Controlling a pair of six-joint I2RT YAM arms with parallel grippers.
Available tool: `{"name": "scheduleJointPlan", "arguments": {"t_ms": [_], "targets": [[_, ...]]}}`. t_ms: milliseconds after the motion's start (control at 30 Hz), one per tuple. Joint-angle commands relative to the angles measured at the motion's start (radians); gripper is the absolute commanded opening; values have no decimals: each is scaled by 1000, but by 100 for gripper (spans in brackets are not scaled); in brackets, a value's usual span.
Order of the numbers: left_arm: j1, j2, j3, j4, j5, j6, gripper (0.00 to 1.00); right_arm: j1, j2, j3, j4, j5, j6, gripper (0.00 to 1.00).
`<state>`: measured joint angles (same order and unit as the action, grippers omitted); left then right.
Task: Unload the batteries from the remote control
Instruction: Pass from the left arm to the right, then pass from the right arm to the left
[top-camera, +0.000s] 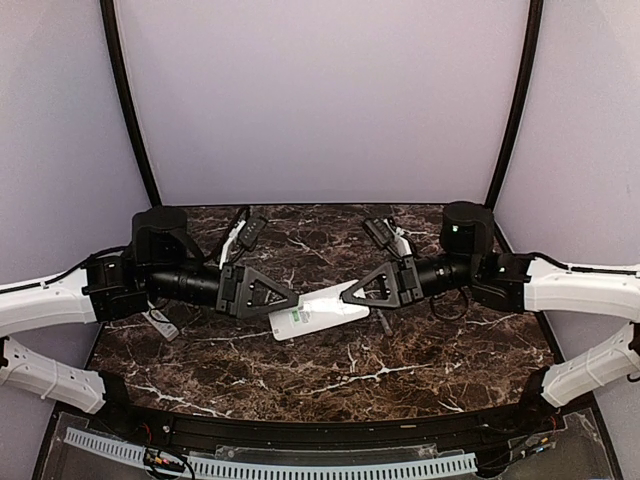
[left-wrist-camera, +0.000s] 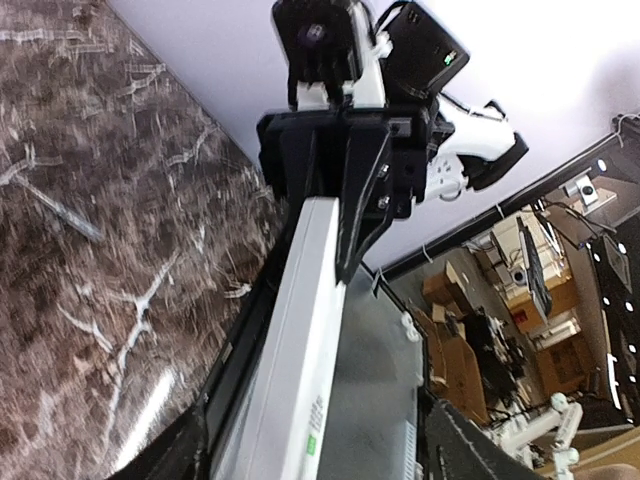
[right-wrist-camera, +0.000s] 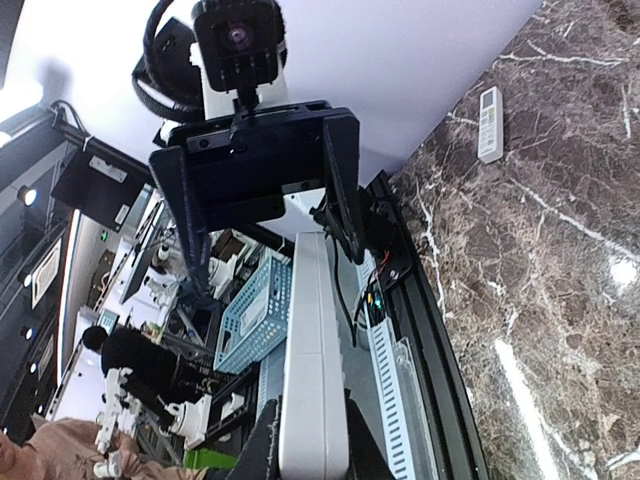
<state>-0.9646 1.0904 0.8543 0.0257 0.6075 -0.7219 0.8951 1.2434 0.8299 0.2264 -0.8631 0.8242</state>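
White remote (right-wrist-camera: 310, 320) — near end cut off, clamped in right gripper (right-wrist-camera: 312, 425).

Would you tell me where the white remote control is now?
The white remote control is mid-frame in the top view, between the left gripper and the right gripper.

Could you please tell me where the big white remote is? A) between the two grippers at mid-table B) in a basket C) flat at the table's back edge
A: the remote spans the gap between the left gripper and the right gripper over the middle of the table.
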Motion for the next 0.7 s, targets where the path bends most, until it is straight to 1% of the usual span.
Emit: {"name": "scheduleJointPlan", "arguments": {"t_ms": [0, 167, 300, 433, 533, 600, 667], "targets": [[4, -82, -47, 184, -223, -87, 81, 10, -46, -16, 219, 148, 81, 0], [4, -97, -72, 258, -271, -131, 87, 14, -42, 8, 289, 244, 88, 0], [3, -119, -88, 245, -311, -146, 91, 15, -25, 30, 346, 259, 102, 0], [4, -144, -102, 250, -326, -155, 92, 18, -13, 56, 324, 259, 86, 0], [4, -135, -104, 261, -311, -170, 92, 22, -10, 59, 330, 256, 87, 0], [3, -123, -104, 276, -298, -178, 89, 25, -7, 63, 326, 252, 87, 0], [4, -114, -102, 299, -289, -183, 83, 30, -8, 66, 312, 260, 86, 0]]}}
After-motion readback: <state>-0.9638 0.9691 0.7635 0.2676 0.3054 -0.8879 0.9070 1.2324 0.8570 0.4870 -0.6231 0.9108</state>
